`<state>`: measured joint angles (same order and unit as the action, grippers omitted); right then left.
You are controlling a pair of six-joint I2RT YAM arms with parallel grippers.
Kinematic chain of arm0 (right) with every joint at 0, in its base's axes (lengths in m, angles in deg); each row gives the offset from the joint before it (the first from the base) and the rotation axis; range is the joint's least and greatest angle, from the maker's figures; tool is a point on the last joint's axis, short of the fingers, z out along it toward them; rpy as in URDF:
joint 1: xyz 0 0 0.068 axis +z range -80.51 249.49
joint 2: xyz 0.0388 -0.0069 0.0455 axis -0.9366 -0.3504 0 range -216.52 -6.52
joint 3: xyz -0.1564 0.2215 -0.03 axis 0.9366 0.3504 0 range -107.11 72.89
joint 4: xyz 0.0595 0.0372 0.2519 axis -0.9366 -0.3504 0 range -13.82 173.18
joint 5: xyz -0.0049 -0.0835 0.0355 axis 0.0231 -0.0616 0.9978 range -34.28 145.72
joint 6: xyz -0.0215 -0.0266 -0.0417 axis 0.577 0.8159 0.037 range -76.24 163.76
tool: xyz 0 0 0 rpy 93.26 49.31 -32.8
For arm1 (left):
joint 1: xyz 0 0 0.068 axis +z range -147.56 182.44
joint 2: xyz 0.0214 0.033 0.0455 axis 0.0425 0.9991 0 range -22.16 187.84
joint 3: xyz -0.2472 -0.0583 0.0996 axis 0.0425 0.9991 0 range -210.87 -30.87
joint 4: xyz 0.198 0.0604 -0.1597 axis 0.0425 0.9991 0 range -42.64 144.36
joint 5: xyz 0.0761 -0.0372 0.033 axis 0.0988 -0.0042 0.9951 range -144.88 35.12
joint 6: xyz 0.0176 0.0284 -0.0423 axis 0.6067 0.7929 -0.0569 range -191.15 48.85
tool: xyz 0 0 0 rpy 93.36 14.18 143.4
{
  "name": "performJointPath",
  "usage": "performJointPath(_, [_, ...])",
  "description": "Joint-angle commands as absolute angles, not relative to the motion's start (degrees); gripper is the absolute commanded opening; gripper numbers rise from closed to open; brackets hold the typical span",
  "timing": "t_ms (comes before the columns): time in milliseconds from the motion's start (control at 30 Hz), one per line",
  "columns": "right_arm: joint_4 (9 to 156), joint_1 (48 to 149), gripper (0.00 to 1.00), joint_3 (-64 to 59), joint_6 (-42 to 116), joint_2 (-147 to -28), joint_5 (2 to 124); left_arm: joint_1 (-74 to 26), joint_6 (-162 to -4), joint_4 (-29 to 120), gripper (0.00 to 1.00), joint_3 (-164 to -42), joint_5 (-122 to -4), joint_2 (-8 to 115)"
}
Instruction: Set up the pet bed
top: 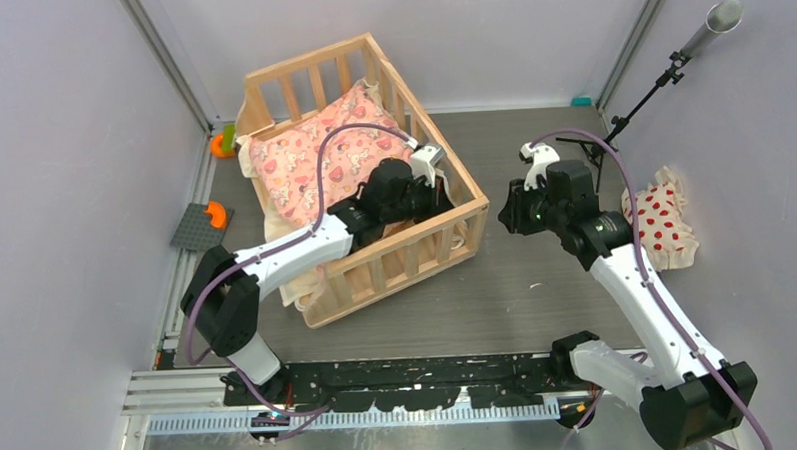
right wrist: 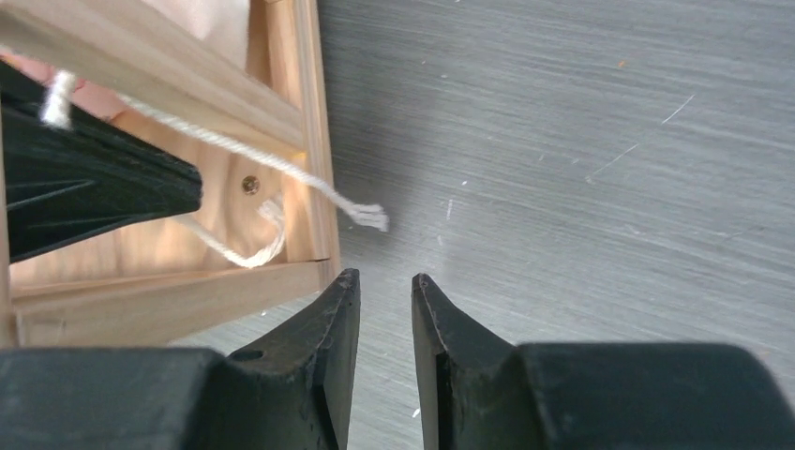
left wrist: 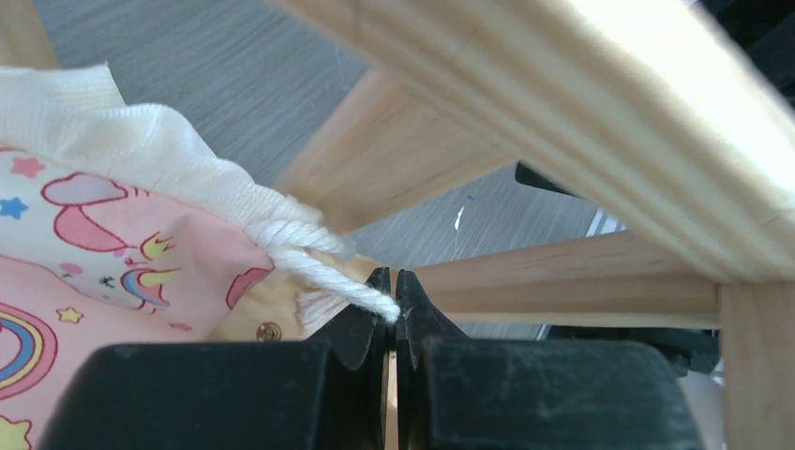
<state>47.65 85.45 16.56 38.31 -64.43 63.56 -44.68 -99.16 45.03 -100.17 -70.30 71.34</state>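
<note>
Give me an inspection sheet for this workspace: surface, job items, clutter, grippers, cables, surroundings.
Surface: grey wood-grain table, lightly scratched.
Job's things: pet bed stands left of centre, turned at an angle. The pink cushion lies inside it. The dotted pillow is on the table at the right, outside the bed.
Clutter: orange-green toy behind the bed; grey plate with an orange piece at the left edge.
Grippers: left gripper inside the bed, fingers shut on a tie cord. Right gripper open, just outside the bed's corner, near a loose cord end.
Cables: purple cables run along both arms.
Surroundings: pale walls; metal tube on a stand, back right.
</note>
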Motion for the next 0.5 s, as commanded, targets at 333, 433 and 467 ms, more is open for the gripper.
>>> performJointPath(333, [55.7, 86.8, 0.29, 33.3, 22.2, -39.4, 72.3, -45.0, -103.5, 47.9, 0.00, -94.3, -79.2, 76.7])
performJointPath(433, [56.8, 86.8, 0.28, 35.7, 21.3, -37.4, 72.6, -45.1, -103.1, 49.3, 0.00, -94.6, -78.8, 75.7])
performJointPath(467, [57.0, 86.8, 0.28, 36.1, 21.0, -37.1, 72.5, -45.1, -102.9, 49.7, 0.00, -94.6, -78.4, 75.1])
